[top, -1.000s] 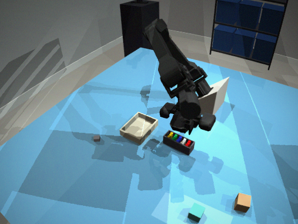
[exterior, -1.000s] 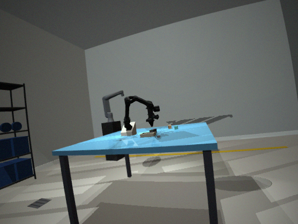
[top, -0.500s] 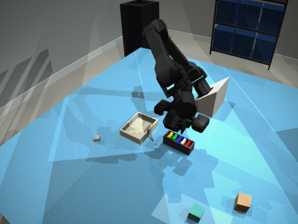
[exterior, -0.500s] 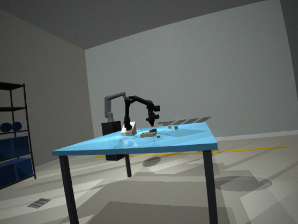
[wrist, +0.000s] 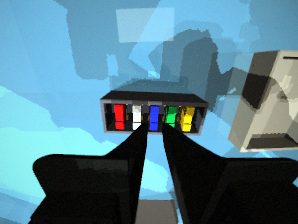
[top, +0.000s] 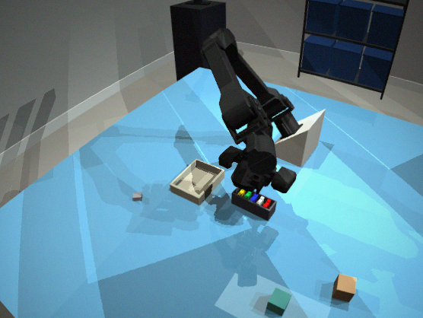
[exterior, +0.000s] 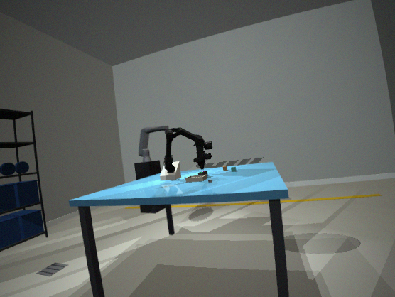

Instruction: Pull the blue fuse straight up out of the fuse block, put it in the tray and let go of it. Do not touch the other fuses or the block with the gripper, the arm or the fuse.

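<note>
The dark fuse block (top: 251, 209) (wrist: 150, 96) (exterior: 202, 173) stands on the blue table, holding a row of yellow, green, blue, white and red fuses. The blue fuse (top: 254, 197) (wrist: 154, 116) sits upright in the middle slot. My gripper (wrist: 154, 126) (exterior: 201, 165) hangs just above the block, pointing down, with its fingers a narrow gap apart and nothing between them. In the wrist view the blue fuse shows through that gap; the white fuse (wrist: 136, 116) and green fuse (wrist: 171, 117) lie beside the fingertips. The beige tray (top: 186, 189) (wrist: 260, 145) (exterior: 194, 179) stands empty, just left of the block.
A white wedge (top: 304, 141) stands behind the arm. A small grey cube (top: 137, 196) lies left of the tray. A green cube (top: 278, 300) and an orange cube (top: 344, 287) sit near the front edge. A black pedestal (top: 198, 34) stands at the table's back.
</note>
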